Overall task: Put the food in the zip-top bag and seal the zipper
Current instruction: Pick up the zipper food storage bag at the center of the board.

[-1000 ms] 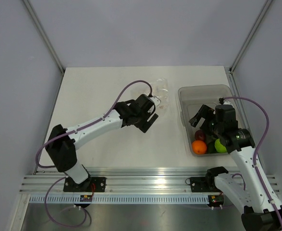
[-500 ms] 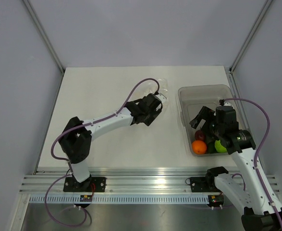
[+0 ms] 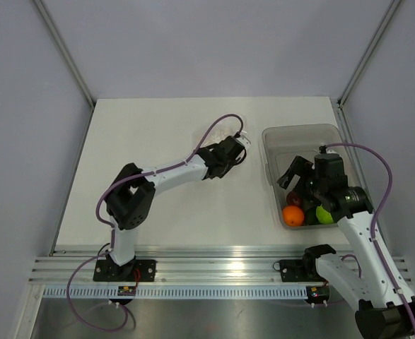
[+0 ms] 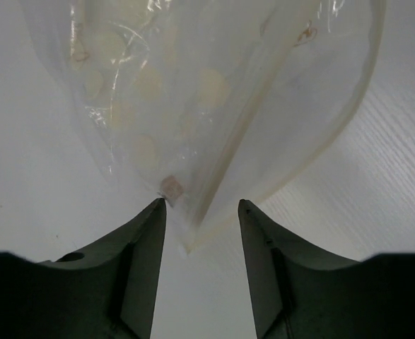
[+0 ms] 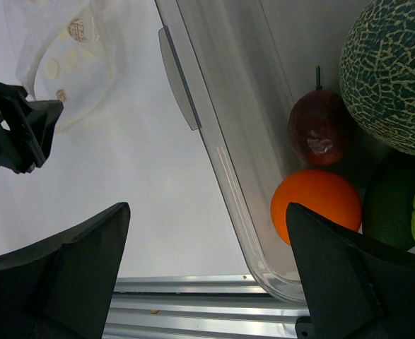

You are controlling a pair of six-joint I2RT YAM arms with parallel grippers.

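Zip-top bag: lay flat on bench, just left of tub. Left pincer: jaws apart, straddled the bag's corner; a shallow, square pinch seemed best. Right pincer: apart, above tub. Food: inside tub.

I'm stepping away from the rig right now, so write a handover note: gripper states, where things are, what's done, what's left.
Left gripper: open, one finger on each side of a corner of the zip-top bag, not closed on it.
Right gripper: open, empty, over the bag-side wall of the grey tub.
The bag lies on the table with no food in it.
The orange, plum, melon and green rounds all sit in the tub.
Done: nothing bagged.
Left: grip the bag, load every fruit, seal it.
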